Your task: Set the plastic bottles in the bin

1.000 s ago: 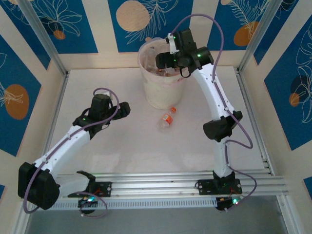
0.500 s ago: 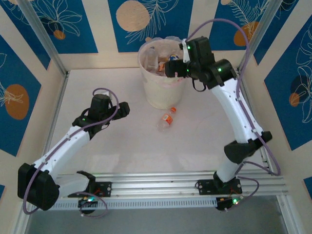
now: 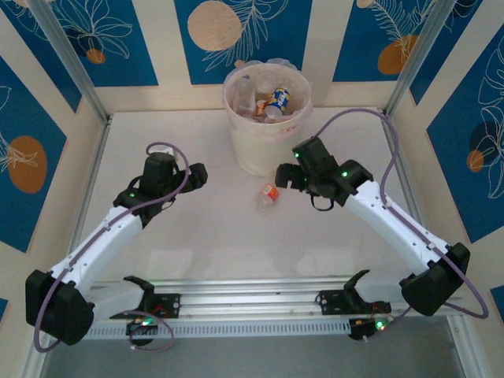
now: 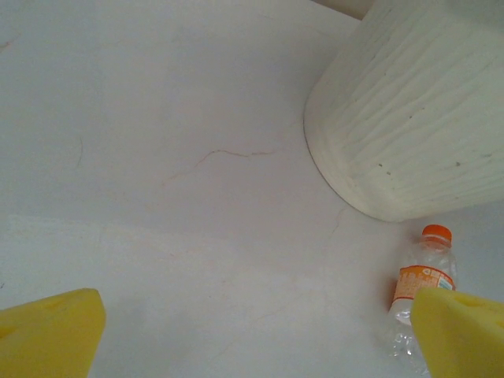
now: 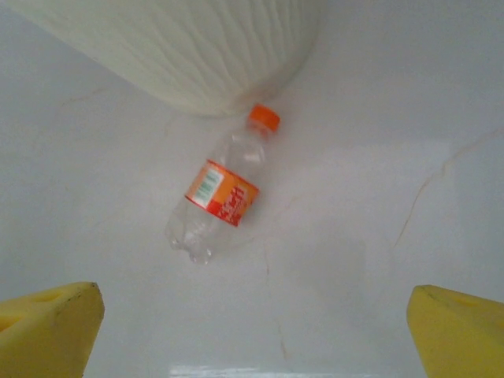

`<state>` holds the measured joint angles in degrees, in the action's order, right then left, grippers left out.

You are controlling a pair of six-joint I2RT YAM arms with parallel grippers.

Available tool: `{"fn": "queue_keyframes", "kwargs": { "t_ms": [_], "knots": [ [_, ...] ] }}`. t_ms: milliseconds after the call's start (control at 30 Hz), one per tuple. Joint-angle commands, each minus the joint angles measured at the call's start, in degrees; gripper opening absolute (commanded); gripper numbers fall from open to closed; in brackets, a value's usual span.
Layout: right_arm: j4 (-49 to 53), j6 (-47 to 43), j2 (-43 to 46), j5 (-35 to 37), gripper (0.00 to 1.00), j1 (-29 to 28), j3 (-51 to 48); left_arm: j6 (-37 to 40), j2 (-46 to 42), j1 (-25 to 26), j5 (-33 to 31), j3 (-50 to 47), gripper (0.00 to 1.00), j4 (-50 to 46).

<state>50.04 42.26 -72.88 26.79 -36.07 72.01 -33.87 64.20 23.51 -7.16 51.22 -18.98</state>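
Clear orange-capped plastic bottle (image 5: 223,193) lies just ahead of the empty right gripper (image 5: 252,335), its jaws spread wide, cap toward the table's (image 3: 197,244) far edge. The left gripper (image 4: 252,331), equally agape and empty, sits farther off.

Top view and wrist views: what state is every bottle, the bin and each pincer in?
Bin: upright, bottles inside.
Loose bottle: capped, lying on its side on the table, by the bin's base.
Left pincer: open, empty.
Right pincer: open, empty, facing the loose bottle.
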Motion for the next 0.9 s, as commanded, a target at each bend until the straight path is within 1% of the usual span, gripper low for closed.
{"fn": "queue_keyframes", "kwargs": {
  "t_ms": [0, 100, 300, 533, 700, 867],
  "knots": [
    [-6.83, 9.77, 0.43, -1.58, 0.99, -1.19, -5.51, 1.1, -1.12, 0.4, -1.37, -0.36, 1.0, -0.35],
    [-10.34, 11.93, -1.6, -2.04, 0.99, -2.4, -7.94, 1.08, -1.23, 0.4, -1.54, -0.38, 0.99, -0.64],
    [-14.17, 13.37, -8.4, -3.61, 0.99, -2.77, -8.55, 1.08, -1.28, 0.46, -1.81, -0.77, 1.0, -0.71],
    [-18.4, 13.55, -15.02, -4.65, 0.99, -2.86, -8.67, 0.91, -1.1, 0.4, -2.07, -1.21, 1.0, -0.53],
    [-21.14, 12.72, -19.35, -6.77, 1.0, -2.72, -8.22, 0.91, -0.92, 0.43, -1.9, -1.21, 1.0, -0.44],
    [-22.47, 12.0, -23.7, -7.46, 0.95, -2.35, -6.97, 0.76, -0.84, 0.41, -1.83, -1.21, 0.99, -0.45]
  ]
}}
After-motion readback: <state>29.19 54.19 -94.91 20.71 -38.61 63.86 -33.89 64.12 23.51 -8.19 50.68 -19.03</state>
